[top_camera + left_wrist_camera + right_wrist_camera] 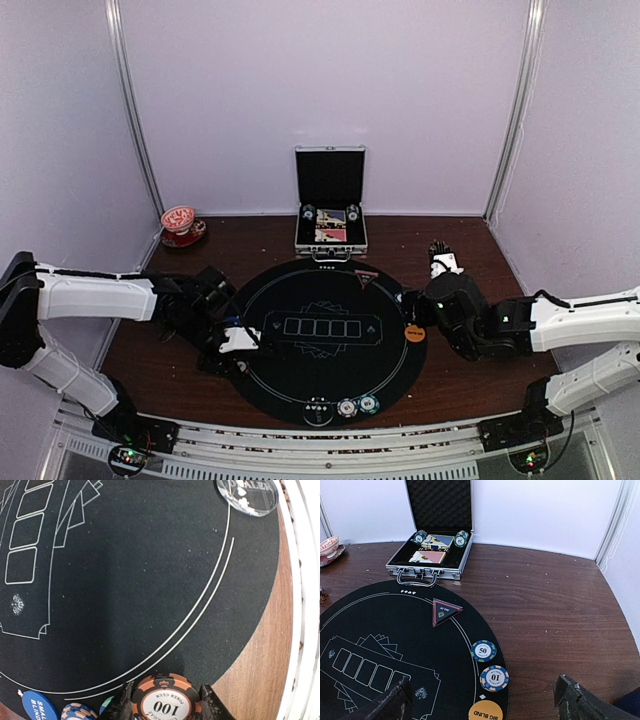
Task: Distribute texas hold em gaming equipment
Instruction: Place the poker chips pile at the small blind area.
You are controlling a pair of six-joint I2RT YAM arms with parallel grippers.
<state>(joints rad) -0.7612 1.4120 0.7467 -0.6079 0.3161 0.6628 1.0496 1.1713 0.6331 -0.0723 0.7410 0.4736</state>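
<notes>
My left gripper (167, 706) is shut on an orange-and-black "100" poker chip (167, 700), held just over the left part of the round black mat (125, 580). Beside it lie a blue small blind disc (36, 707) and a blue-and-orange chip (77, 712). A clear dealer button (247, 495) sits at the mat's near edge. My right gripper (484, 700) stands open above the mat's right edge, over a "50" chip (484, 650), a "10" chip (494, 678) and the orange big blind disc (486, 711). From above, the left gripper (238, 340) and right gripper (412, 300) flank the mat.
An open silver case (427, 572) with card decks and chips stands behind the mat. A red-edged triangular marker (445, 611) lies on the mat's far right. A patterned cup on a saucer (180, 222) sits at the back left. Round pieces (346, 407) lie at the mat's near edge.
</notes>
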